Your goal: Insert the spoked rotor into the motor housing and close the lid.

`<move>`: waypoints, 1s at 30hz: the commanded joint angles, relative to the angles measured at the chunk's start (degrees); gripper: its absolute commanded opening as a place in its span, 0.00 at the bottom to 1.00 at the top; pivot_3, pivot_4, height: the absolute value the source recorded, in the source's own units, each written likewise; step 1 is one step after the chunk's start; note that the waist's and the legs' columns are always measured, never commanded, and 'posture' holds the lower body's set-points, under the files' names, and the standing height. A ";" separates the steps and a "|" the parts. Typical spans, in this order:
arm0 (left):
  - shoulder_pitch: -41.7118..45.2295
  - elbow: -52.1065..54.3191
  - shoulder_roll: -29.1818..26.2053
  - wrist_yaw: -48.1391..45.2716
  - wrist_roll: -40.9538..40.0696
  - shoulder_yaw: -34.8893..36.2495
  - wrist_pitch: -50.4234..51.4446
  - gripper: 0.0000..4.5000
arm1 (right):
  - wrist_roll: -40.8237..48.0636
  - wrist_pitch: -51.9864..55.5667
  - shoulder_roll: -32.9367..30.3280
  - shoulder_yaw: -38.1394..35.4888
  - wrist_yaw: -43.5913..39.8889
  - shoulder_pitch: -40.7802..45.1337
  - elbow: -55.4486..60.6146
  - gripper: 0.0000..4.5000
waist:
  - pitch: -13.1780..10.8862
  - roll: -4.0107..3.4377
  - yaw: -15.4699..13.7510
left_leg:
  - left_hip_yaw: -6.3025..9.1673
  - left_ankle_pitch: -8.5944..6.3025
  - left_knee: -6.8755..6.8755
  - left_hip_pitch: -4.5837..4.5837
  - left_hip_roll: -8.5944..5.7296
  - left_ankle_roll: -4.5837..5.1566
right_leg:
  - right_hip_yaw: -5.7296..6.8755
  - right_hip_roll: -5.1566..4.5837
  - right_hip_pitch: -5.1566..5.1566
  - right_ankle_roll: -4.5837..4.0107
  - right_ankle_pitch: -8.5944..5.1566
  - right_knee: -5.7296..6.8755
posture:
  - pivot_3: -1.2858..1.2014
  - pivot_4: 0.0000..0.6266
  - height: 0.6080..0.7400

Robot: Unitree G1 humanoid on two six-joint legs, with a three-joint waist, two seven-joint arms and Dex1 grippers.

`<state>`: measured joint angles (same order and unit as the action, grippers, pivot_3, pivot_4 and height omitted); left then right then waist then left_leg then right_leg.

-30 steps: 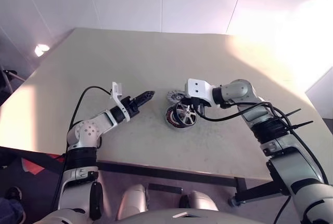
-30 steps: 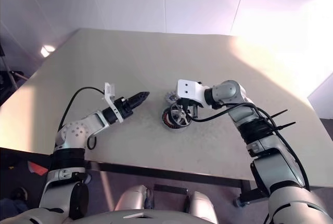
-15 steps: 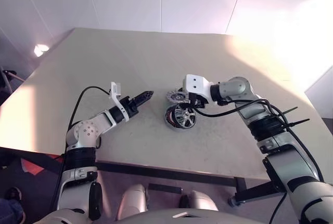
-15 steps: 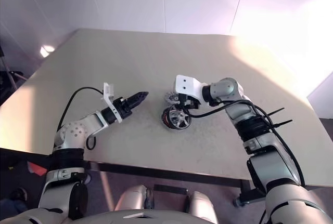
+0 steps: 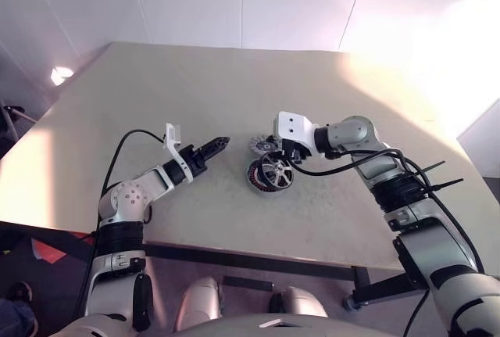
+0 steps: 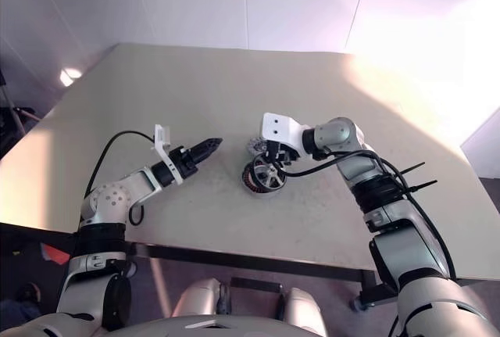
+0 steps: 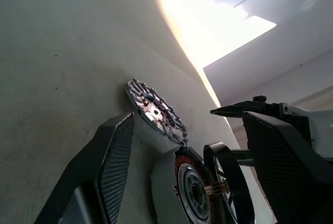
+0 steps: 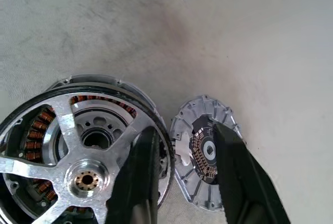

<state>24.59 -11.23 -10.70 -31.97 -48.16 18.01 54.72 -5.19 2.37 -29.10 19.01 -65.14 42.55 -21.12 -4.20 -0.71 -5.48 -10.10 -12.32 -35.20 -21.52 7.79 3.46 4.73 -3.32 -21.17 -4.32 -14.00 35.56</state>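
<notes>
The spoked rotor, black-rimmed with silver spokes, rests askew on the dark motor housing, whose copper windings show through the spokes. The grey ribbed lid lies flat on the table just beyond them. My right gripper hovers over the rotor's far rim and the lid, open, its jaws a little apart and holding nothing. My left gripper hangs level to the left of the parts, open and empty, pointing at the lid and the rotor.
The parts sit near the middle of a wide beige table with bare surface on all sides. White walls stand behind it.
My right gripper let go of the rotor, which it had held tilted over the housing; the rotor now rests on the housing. The left arm has not moved.
</notes>
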 commanded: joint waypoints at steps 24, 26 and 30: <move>1.14 -1.57 -0.27 -0.75 -0.15 0.07 -2.12 0.78 | 2.07 1.07 -1.67 -0.98 -2.24 -0.51 7.44 0.03 | 0.00 0.01 -0.07 | 0.00 0.00 -0.01 0.00 -0.01 0.00 | 0.00 0.00 0.01 0.00 0.00 0.01 | 0.52 0.00 1.00; 1.12 -1.60 -0.19 -0.70 -0.14 0.05 -2.15 0.78 | 2.07 1.45 -1.61 -0.92 -2.38 -0.86 8.14 0.03 | 0.00 0.01 -0.08 | 0.00 0.01 -0.01 0.00 -0.01 0.00 | 0.00 0.00 0.00 0.00 0.00 0.01 | 0.52 0.00 1.00; 1.03 -1.52 -0.01 -0.59 -0.19 0.04 -2.15 0.78 | 2.08 1.96 -1.78 -0.93 -2.79 -1.27 8.92 0.03 | 0.00 0.01 -0.08 | 0.01 0.01 -0.01 0.01 -0.01 -0.01 | 0.00 0.00 0.01 0.00 0.00 0.03 | 0.52 0.00 1.00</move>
<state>24.69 -13.53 -10.73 -32.06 -47.91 17.98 53.52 -4.31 4.30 -30.40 18.80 -67.52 40.76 -14.87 -4.20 -0.70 -5.56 -10.09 -12.31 -35.21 -21.51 7.79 3.45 4.73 -3.32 -21.16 -4.32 -14.00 35.59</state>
